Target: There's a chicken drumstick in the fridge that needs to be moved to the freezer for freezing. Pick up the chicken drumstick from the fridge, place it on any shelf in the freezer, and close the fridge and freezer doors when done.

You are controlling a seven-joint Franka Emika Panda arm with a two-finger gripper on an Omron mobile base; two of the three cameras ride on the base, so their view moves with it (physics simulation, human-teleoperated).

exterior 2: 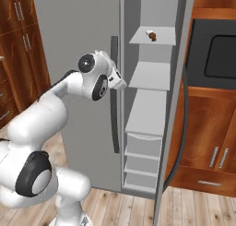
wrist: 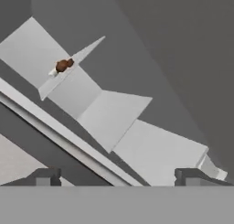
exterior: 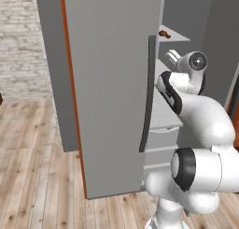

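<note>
1. The pincer (wrist: 117, 175) stands wide and holds nothing; its two dark tips rise at the bottom of the hand view, aimed into the freezer (exterior 2: 150, 105).
2. In the right base view the hand sits just outside the freezer's opening, beside the dark curved handle (exterior 2: 114, 96) of the closed grey fridge door (exterior 2: 73, 45), at about the level of the second shelf from the top.
3. The chicken drumstick (exterior 2: 151, 35) lies on the upper shelf (exterior 2: 161, 36) of the freezer, a small reddish-brown lump near the shelf's front edge, well apart from the pincer. It rests alone there, so the placing step looks done.
4. The freezer door (exterior: 107, 83) hangs open, swung out to the right; it has to be open for the arm to reach the shelves.
5. Judged from this, what remains is shutting the freezer door, for which the arm likely needs to clear the opening first.
</note>
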